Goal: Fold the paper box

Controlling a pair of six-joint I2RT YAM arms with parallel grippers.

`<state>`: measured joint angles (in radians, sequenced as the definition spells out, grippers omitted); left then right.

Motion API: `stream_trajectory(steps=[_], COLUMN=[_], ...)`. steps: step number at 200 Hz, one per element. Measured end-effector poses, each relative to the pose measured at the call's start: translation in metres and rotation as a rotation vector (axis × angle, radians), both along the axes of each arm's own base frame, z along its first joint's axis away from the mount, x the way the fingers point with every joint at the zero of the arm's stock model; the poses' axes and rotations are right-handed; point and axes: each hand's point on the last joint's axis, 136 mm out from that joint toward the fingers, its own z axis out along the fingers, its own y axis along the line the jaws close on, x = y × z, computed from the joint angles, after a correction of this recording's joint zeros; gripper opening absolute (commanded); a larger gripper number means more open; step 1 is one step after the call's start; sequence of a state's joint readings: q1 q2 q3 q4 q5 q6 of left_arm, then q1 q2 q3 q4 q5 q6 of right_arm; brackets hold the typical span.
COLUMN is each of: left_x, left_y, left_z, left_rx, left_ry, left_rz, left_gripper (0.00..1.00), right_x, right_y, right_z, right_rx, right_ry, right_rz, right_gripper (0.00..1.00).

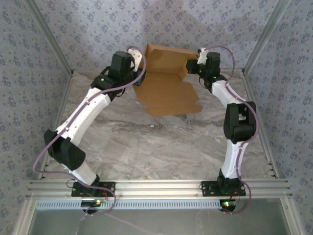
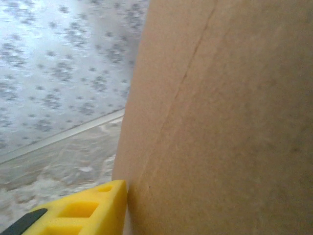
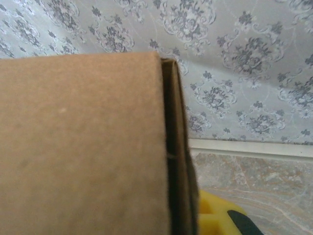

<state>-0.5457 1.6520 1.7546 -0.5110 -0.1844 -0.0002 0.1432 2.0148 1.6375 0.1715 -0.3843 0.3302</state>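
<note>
The paper box (image 1: 168, 83) is matt tan cardboard, slightly fibrous, with pressed creases. The table (image 1: 161, 142) has a smooth marble-look finish with a slight sheen. The frame rails (image 1: 161, 186) are ribbed bare metal. The finger (image 2: 93, 213) is smooth yellow plastic.

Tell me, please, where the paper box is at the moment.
In the top view the paper box is held above the far middle of the table, between the left gripper and the right gripper.

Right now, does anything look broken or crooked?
Nothing stands out. The plain tan cardboard box is half folded: its back panel stands up, the rest is held up off the grey marbled table. No tears show.
</note>
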Motion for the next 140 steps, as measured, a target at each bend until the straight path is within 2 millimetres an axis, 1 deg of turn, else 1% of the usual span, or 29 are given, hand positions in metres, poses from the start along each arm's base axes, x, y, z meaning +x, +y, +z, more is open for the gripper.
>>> stream_trajectory(steps=[24,41,56,76,104,122,140], left_x=[0.019,0.026,0.029,0.031,0.028,0.025,0.018], left_y=[0.002,-0.002,-0.009,-0.012,-0.017,-0.025,-0.03], left_z=[-0.002,-0.001,0.002,0.002,-0.004,-0.006,-0.003], left_rx=[0.047,0.061,0.066,0.067,0.059,0.025,-0.021], left_ry=[-0.026,-0.039,-0.05,-0.053,-0.022,0.002,0.031], left_rz=[0.083,0.102,0.098,0.095,0.06,-0.01,-0.099], left_gripper=[0.5,0.55,0.62,0.7,0.87,0.92,0.93], right_x=[0.003,0.006,0.007,0.009,0.013,0.013,0.013], right_y=[0.009,0.009,0.008,0.004,0.001,-0.002,-0.009], right_z=[-0.008,-0.012,-0.016,-0.021,-0.027,-0.03,-0.03], right_rx=[0.003,0.013,0.023,0.032,0.044,0.056,0.07], right_ry=[0.05,0.077,0.096,0.112,0.126,0.134,0.133], right_rz=[-0.022,-0.04,-0.051,-0.061,-0.053,-0.03,-0.009], right_gripper=[0.0,0.0,0.0,0.0,0.0,0.0,0.0])
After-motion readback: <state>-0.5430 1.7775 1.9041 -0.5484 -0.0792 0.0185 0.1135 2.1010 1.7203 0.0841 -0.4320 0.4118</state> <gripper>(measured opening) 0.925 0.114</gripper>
